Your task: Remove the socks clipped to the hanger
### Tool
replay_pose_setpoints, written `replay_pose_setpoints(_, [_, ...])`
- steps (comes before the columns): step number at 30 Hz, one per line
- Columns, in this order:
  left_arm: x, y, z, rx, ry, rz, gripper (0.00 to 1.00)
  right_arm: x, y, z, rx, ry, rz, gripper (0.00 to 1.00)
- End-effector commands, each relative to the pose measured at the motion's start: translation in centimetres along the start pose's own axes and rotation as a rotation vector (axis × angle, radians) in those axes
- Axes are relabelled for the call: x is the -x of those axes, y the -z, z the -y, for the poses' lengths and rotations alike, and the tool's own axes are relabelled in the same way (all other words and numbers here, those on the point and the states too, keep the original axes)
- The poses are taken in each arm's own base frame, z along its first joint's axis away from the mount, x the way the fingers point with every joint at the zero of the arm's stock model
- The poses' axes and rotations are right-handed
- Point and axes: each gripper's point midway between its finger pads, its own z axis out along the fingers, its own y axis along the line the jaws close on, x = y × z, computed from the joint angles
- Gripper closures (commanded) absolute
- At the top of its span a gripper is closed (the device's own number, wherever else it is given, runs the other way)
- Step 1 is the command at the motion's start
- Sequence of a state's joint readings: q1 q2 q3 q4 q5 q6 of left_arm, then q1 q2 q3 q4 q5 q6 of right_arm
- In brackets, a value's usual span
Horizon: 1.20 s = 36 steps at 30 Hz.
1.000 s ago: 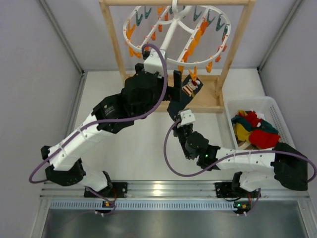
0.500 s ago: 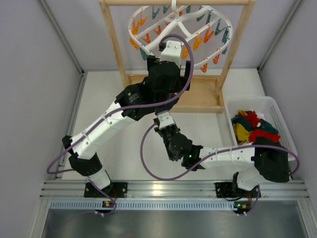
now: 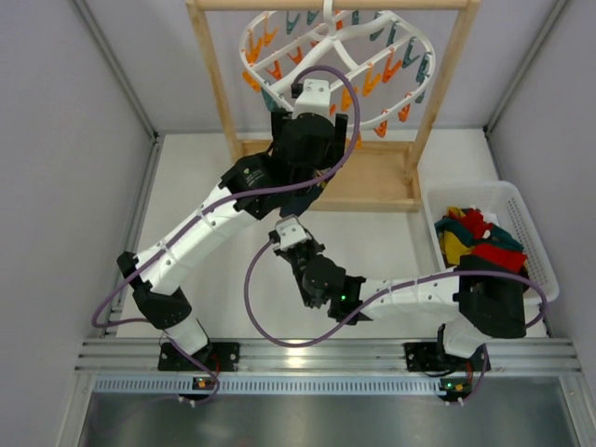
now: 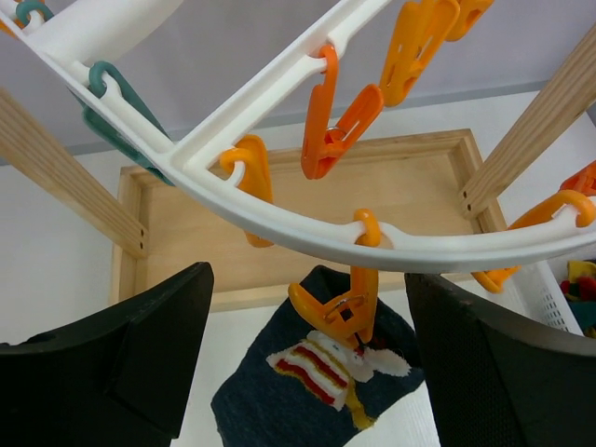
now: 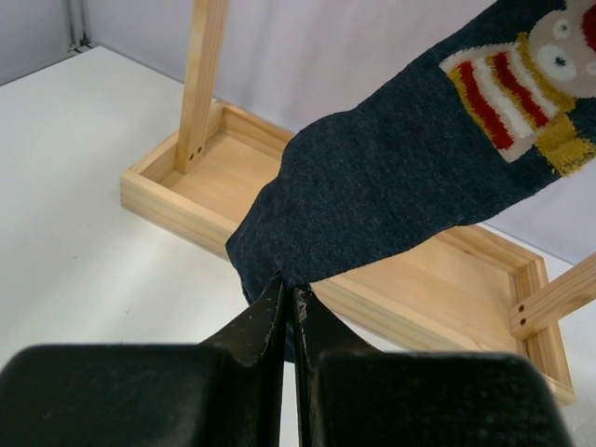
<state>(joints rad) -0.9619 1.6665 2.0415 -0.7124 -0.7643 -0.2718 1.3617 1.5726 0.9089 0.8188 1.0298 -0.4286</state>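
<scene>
One sock (image 5: 372,186) on the hanger (image 4: 428,253); right gripper (image 5: 289,298) has it, left gripper (image 4: 307,279) is at the clip.

I see a dark blue-grey knit sock with a small figure worked in red, white and mustard stripes. An orange clip (image 4: 340,312) on the white ring's near rim holds it by the top, above the wooden stand (image 5: 438,298) at the table's far edge. The fabric runs slantwise down to my right gripper, whose fingers are pinched together on the lower end. My left gripper's fingers stand wide, one on each side of that clip and below the ring. Loose socks (image 3: 475,237), red, yellow and teal, lie heaped in the white basket (image 3: 533,237) at the table's right edge.
</scene>
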Motion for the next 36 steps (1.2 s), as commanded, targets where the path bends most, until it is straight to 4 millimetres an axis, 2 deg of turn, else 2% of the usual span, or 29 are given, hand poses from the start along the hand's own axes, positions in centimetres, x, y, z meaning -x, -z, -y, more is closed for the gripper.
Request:
replay_pose_setpoints(1, [1.6, 0.6, -0.7, -0.012, 0.062, 0.032, 0.14, 2.5, 0.2, -1.1, 0.005, -0.049, 0.041, 1.00])
replay_pose_setpoints(9, [1.7, 0.3, -0.8, -0.007, 0.051, 0.032, 0.27, 1.9, 0.1, -2.7, 0.025, -0.009, 0.027, 1.00])
replay_pose_setpoints(11, [1.6, 0.1, -0.9, -0.005, 0.047, 0.030, 0.37, 1.7, 0.0, -2.9, 0.028, -0.004, 0.025, 1.00])
replay_pose_setpoints(16, [1.5, -0.2, -1.0, -0.008, 0.041, 0.025, 0.51, 1.6, 0.1, -3.2, 0.035, 0.002, 0.023, 1.00])
replay_pose_setpoints(17, [1.6, -0.1, -1.0, -0.010, 0.042, 0.028, 0.60, 1.5, 0.1, -3.4, 0.038, 0.004, 0.022, 1.00])
replay_pose_setpoints(20, [1.5, -0.3, -1.1, -0.009, 0.038, 0.023, 0.72, 1.2, 0.2, -3.3, 0.039, -0.007, 0.019, 1.00])
replay_pose_setpoints(26, [1.2, -0.8, -1.3, -0.010, 0.039, 0.013, 0.88, 0.0, 1.1, -2.1, 0.028, -0.043, 0.003, 1.00])
replay_pose_setpoints(27, [1.1, -0.9, -1.3, -0.012, 0.042, 0.012, 0.88, -0.1, 1.3, -1.9, 0.027, -0.048, 0.001, 1.00])
replay_pose_setpoints(28, [1.2, -0.9, -1.3, -0.015, 0.044, 0.012, 0.82, -0.3, 1.4, -1.6, 0.022, -0.053, -0.003, 1.00])
replay_pose_setpoints(30, [1.1, -0.8, -1.1, -0.028, 0.045, 0.007, 0.75, -0.9, 2.1, -0.3, 0.012, -0.068, -0.020, 1.00])
replay_pose_setpoints(31, [0.9, -0.9, -1.0, -0.031, 0.042, 0.003, 0.68, -0.9, 2.7, 1.1, 0.005, -0.117, -0.023, 1.00])
replay_pose_setpoints(33, [0.9, -0.7, -0.9, -0.047, 0.042, 0.001, 0.62, -1.2, 3.3, 2.7, -0.001, -0.164, -0.042, 1.00])
replay_pose_setpoints(34, [0.9, -0.6, -1.0, -0.047, 0.044, 0.002, 0.54, -2.4, 3.6, 3.9, -0.018, -0.188, -0.085, 1.00])
replay_pose_setpoints(35, [0.8, -0.6, -0.9, -0.054, 0.040, -0.001, 0.48, -2.2, 4.3, 6.2, -0.039, -0.245, -0.081, 1.00])
replay_pose_setpoints(36, [0.9, -0.5, -1.1, -0.053, 0.038, 0.000, 0.43, -2.6, 4.6, 7.6, -0.056, -0.268, -0.092, 1.00])
